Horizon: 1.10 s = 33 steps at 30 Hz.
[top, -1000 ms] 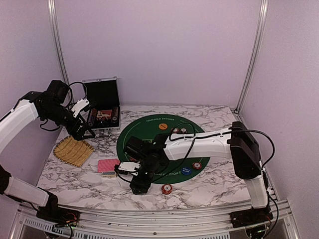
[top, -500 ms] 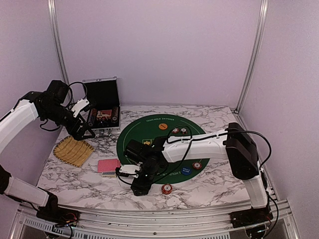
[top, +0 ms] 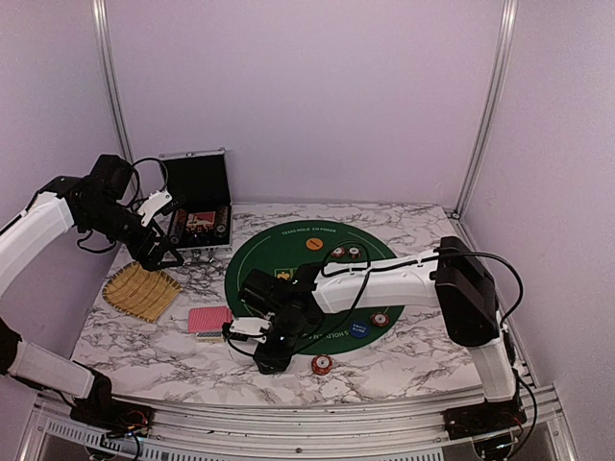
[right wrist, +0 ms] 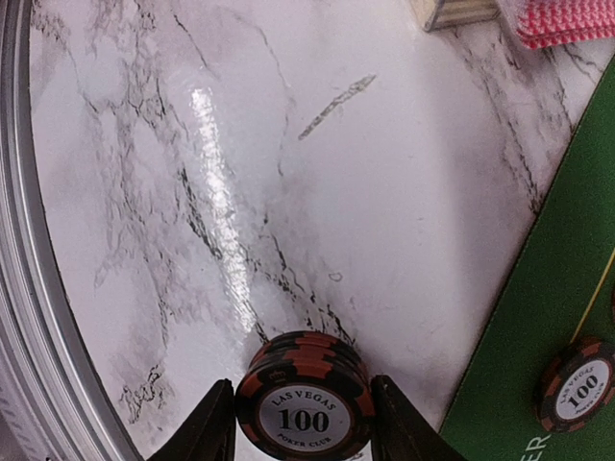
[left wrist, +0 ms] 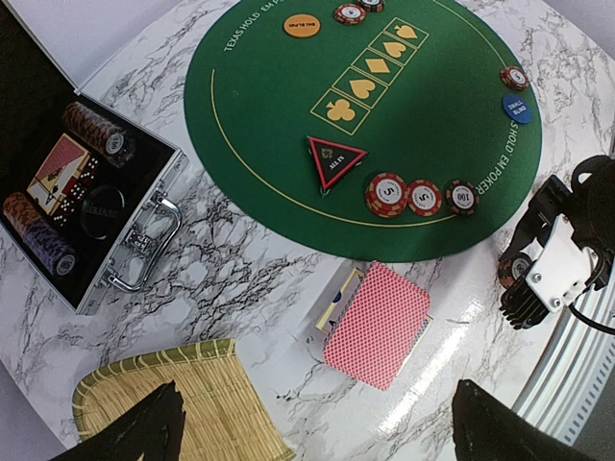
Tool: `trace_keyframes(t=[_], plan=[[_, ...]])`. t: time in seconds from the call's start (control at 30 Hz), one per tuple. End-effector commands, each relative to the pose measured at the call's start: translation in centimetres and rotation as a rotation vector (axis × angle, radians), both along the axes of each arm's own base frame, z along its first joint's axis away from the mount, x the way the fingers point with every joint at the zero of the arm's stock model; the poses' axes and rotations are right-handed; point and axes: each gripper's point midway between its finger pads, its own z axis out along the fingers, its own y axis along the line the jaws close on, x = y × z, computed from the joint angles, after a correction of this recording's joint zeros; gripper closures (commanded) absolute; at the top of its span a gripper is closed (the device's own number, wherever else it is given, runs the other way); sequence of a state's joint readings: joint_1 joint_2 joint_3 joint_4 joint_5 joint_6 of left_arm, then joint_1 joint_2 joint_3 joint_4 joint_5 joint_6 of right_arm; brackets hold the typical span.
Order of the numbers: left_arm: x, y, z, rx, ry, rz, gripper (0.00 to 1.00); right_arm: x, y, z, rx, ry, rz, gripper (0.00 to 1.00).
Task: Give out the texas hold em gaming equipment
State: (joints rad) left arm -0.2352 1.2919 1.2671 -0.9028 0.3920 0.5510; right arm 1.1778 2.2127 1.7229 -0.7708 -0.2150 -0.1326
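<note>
My right gripper is shut on a short stack of dark and orange "100" poker chips, low over the marble just off the near-left edge of the green mat. Red-backed cards lie on a card box to its left, also in the left wrist view. On the mat are three chips in a row, a dark triangular marker, an orange disc and a blue disc. My left gripper is open and empty, high above the tray and cards.
The open silver case with chips and a deck stands at the back left. The yellow straw tray lies at the left. More chips sit on the mat and near the front edge. The metal table rail runs close in front.
My right gripper has closed on the chip stack. The left arm has not moved.
</note>
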Motion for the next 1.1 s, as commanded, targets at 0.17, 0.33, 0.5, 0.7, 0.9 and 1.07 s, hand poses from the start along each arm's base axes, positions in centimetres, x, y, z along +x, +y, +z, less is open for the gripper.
trace_keyframes(t=[0.17, 0.33, 0.5, 0.7, 0.9, 1.07], plan=[[-0.4, -0.2, 1.2, -0.008, -0.021, -0.019, 0.01, 0.0, -0.4, -1.4, -0.030, -0.009, 0.003, 0.47], [-0.4, -0.2, 1.3, -0.010, -0.021, -0.020, 0.01, 0.0, -0.2, -1.0, -0.021, -0.008, 0.000, 0.55], [-0.4, -0.2, 1.2, -0.008, -0.022, -0.020, 0.01, 0.0, 0.0, -0.2, -0.006, -0.011, 0.002, 0.59], [-0.4, -0.3, 1.2, -0.010, -0.021, -0.022, 0.01, 0.0, -0.1, 0.7, 0.004, -0.016, -0.001, 0.60], [-0.3, -0.3, 1.3, -0.011, -0.022, -0.022, 0.01, 0.2, -0.1, 1.9, 0.021, -0.029, -0.009, 0.65], [-0.3, -0.3, 1.1, -0.010, -0.016, -0.022, 0.01, 0.4, -0.2, 2.9, 0.032, -0.045, -0.018, 0.68]])
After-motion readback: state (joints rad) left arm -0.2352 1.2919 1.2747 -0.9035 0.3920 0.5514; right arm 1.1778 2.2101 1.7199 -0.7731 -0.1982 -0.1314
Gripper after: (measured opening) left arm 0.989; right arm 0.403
